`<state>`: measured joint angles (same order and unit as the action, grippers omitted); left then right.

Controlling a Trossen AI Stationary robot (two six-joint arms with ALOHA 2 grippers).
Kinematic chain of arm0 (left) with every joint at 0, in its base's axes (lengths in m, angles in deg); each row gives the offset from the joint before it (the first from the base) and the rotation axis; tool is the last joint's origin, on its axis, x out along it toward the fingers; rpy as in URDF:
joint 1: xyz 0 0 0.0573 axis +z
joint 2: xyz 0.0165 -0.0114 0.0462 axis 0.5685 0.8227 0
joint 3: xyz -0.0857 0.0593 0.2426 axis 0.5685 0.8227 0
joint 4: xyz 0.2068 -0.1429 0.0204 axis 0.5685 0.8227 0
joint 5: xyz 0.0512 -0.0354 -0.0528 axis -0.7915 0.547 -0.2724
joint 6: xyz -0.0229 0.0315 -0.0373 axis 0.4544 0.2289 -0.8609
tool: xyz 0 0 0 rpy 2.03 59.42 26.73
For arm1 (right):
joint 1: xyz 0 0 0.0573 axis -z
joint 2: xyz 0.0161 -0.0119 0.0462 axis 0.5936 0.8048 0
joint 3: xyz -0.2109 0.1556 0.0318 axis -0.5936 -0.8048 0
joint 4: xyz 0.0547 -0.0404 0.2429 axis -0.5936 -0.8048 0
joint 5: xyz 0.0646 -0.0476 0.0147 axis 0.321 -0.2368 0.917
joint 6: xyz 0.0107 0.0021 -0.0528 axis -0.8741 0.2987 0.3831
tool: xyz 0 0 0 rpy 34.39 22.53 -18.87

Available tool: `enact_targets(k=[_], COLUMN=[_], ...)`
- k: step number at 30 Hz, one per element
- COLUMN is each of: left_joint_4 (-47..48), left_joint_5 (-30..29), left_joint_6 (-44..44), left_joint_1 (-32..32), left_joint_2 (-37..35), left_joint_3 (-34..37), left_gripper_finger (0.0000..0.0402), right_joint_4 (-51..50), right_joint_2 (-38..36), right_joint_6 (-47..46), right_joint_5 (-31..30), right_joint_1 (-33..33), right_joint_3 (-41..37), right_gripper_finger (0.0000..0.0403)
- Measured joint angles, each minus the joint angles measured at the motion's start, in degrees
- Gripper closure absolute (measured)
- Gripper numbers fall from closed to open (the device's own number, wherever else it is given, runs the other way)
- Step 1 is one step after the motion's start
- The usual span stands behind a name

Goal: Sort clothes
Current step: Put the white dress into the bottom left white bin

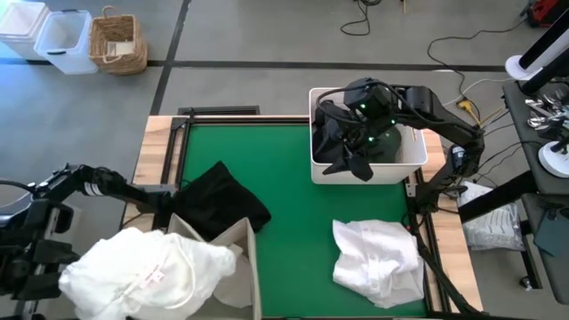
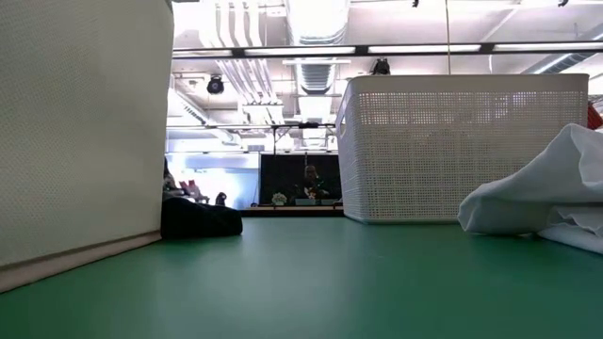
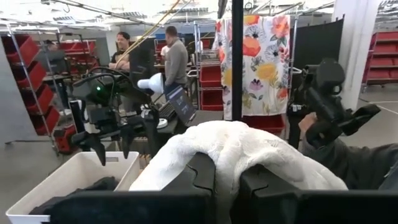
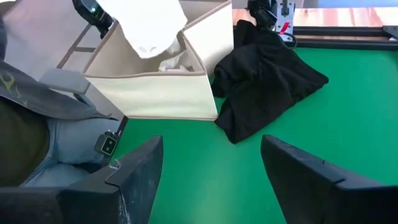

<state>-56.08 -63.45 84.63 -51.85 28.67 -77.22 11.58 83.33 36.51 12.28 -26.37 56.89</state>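
Note:
My left gripper (image 3: 227, 180) is shut on a white garment (image 1: 151, 267) above the beige bin (image 4: 149, 93) at the table's near left. In the high view the gripper shows beside the cloth. My right gripper (image 4: 211, 168) stands open over the white basket (image 1: 369, 169) at the far right, touching nothing. Dark clothes (image 3: 93, 186) lie in that basket. A black garment (image 1: 222, 200) lies on the green mat beside the bin. Another white garment (image 1: 378, 258) lies at the near right. My left gripper pinches a bunched part of the white garment (image 3: 227, 146) between its two fingers, which point level toward the table's right. The cloth drapes over the tops of the fingers. Its rest hangs slack (image 4: 149, 25) above the bin's opening, lifted clear.
Beyond the far left edge, clear plastic bins (image 1: 62, 40) and a wicker basket (image 1: 120, 43) stand on the floor. A person's legs (image 4: 62, 143) show by the table's near side, beside the bin. Bare green mat (image 1: 293, 204) lies mid-table.

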Motion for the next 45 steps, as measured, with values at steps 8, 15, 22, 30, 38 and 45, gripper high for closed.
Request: enact_targets(k=[8, 15, 22, 30, 38, 45], left_joint_4=[3.15, 13.54, 27.09, 39.72, 41.17, 42.50], left_joint_5=[-0.04, 0.04, 0.11, 0.06, 0.07, 0.09], left_joint_6=[-2.19, -7.67, -10.66, -10.63, -10.10, -10.12], left_joint_1=[0.79, 0.68, 0.68, 0.73, 2.11, 5.22], left_joint_2=[0.02, 0.24, 1.06, 2.05, 1.38, -0.76], left_joint_3=[0.85, 1.05, 1.07, 0.90, 0.61, 0.79], left_gripper_finger=[0.0401, 0.0401, 0.0401, 0.0401, 0.0401, 0.0401], right_joint_4=[0.00, 0.02, 0.24, 1.25, 1.48, 1.73], right_joint_2=[0.00, 0.00, 0.00, -0.02, -0.02, -0.02], right_joint_6=[0.13, 1.10, 1.60, 1.95, 2.24, 2.21], right_joint_5=[-0.02, -0.02, -0.02, -0.03, -0.04, -0.04], right_joint_1=[0.00, 0.00, 0.00, 0.00, 0.00, 0.00], right_joint_3=[-0.20, -1.12, -2.45, -2.60, -2.61, -2.62], right_gripper_finger=[0.0126, 0.0120, 0.0132, 0.0145, 0.0139, 0.0126])
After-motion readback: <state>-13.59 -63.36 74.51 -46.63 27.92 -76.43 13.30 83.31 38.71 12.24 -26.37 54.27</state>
